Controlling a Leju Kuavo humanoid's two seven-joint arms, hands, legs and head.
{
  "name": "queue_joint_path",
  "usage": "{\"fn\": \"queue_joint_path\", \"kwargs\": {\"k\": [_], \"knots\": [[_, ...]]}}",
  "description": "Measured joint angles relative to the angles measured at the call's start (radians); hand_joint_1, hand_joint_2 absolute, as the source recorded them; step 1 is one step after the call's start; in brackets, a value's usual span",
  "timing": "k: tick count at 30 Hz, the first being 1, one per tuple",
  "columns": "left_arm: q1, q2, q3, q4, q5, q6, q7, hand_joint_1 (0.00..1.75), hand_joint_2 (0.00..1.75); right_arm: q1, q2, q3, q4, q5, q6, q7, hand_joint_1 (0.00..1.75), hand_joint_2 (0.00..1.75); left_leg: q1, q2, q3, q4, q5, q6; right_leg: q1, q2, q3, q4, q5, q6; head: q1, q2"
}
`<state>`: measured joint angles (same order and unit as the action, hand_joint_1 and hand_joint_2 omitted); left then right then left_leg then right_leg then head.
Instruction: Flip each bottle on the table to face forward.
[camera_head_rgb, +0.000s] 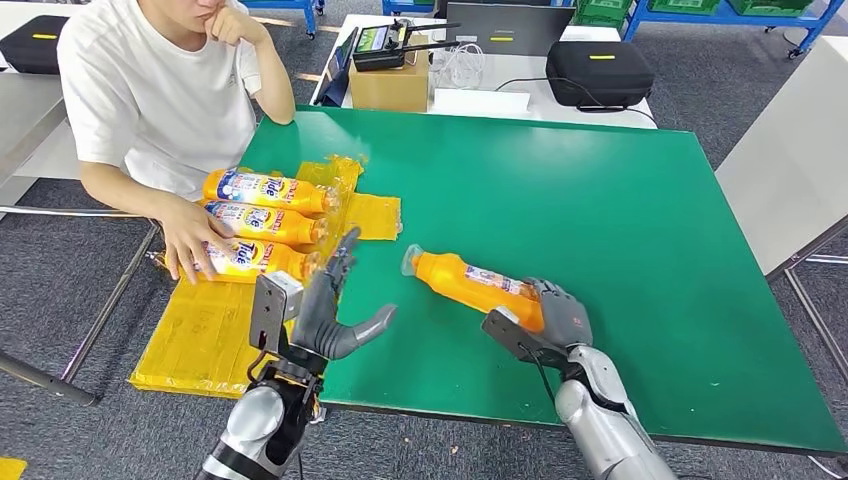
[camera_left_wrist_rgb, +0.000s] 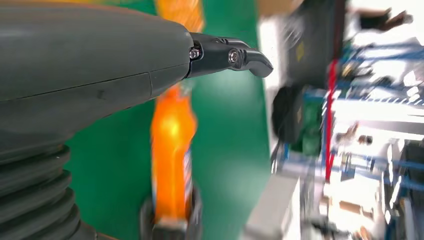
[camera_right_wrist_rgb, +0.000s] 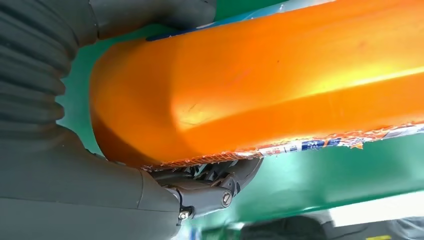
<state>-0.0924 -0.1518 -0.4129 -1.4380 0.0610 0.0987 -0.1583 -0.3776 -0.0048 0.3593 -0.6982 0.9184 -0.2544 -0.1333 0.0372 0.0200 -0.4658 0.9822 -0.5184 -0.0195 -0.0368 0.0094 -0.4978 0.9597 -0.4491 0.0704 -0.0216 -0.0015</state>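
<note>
Right hand (camera_head_rgb: 560, 318) wrapped tight round the base of the bottle (camera_head_rgb: 470, 280) lying on the table (camera_head_rgb: 600, 200), ready to lift it, left hand (camera_head_rgb: 330, 315) empty, fingers apart.

Orange bottle (camera_head_rgb: 470, 279) on its side mid-table, cap away; three labelled orange bottles (camera_head_rgb: 262, 222) lying side by side, close together.
</note>
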Motion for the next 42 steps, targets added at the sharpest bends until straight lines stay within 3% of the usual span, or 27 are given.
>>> {"fn": "queue_joint_path", "kwargs": {"k": [3,9,12,21,26,31,42], "knots": [[0.008,-0.011,0.0,0.046,0.112,0.011,0.012,0.0,1.75,0.035,0.023,-0.023,-0.023,-0.185,0.03,-0.126,1.75,1.75,0.0,-0.001,-0.002,0.0,0.0,0.0,0.0,0.0,-0.001,0.0,0.0,0.0,0.0,0.0],[0.061,-0.059,0.002,0.126,0.249,0.335,-0.149,0.0,1.75,0.203,0.081,-0.062,-0.218,-0.514,-0.001,-0.249,1.75,1.75,0.0,-0.006,-0.014,0.0,0.0,0.0,0.0,-0.004,-0.009,0.0,-0.001,0.0,0.0,0.0],[0.081,-0.06,-0.002,0.131,0.292,0.404,-0.23,0.0,1.75,0.28,0.099,-0.067,-0.33,-0.61,-0.061,-0.279,1.75,1.75,0.0,-0.007,-0.019,0.0,0.0,0.0,0.0,-0.005,-0.014,0.001,-0.001,0.0,-0.001,0.0],[0.091,-0.048,-0.03,0.117,0.273,0.397,-0.272,0.0,1.75,0.332,0.111,-0.069,-0.45,-0.68,-0.101,-0.302,1.75,1.75,0.0,-0.007,-0.022,0.0,0.0,0.0,-0.001,-0.006,-0.016,0.001,-0.001,0.0,-0.001,0.0],[0.121,0.017,-0.17,0.027,0.157,0.136,-0.289,0.0,1.75,0.344,0.101,0.015,-0.558,-0.631,0.023,-0.321,1.75,1.75,0.0,-0.007,-0.023,0.0,0.0,0.0,0.0,-0.006,-0.018,0.001,-0.001,0.0,0.0,0.0],[0.119,0.015,-0.171,0.024,0.229,0.156,-0.183,0.0,1.75,0.347,0.09,0.071,-0.558,-0.634,0.08,-0.327,1.75,1.75,0.0,-0.007,-0.023,0.0,0.0,0.0,-0.001,-0.006,-0.018,0.001,-0.001,0.0,0.0,0.0],[0.085,0.0,-0.155,0.072,0.349,0.208,-0.144,0.0,1.75,0.33,0.083,0.161,-0.549,-0.6,0.084,-0.355,1.75,1.75,0.0,-0.007,-0.024,0.0,0.0,0.0,0.0,-0.006,-0.019,0.001,-0.001,0.0,-0.001,0.0]]}}
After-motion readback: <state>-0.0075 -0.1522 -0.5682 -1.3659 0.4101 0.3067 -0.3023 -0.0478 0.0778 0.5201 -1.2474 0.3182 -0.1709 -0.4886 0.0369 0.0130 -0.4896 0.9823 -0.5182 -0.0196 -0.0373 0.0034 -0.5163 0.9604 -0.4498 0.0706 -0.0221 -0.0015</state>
